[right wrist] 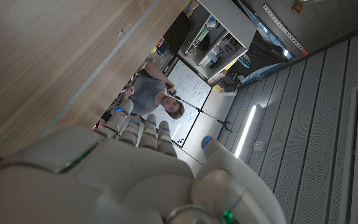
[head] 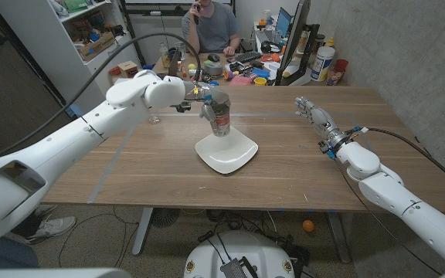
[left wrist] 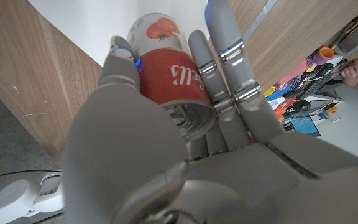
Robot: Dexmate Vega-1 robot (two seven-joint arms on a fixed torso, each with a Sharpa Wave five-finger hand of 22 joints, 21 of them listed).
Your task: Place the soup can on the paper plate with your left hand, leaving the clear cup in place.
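left hand wraps the soup can round its sides, plate just below | can hard, smooth, likely heavy; hold its middle | right hand empty, fingers apart

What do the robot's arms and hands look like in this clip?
Both arms have smooth white rounded shells. The left hand and right hand are grey with metal bands on the fingers. A black cable runs to the right wrist, beside blue fittings.
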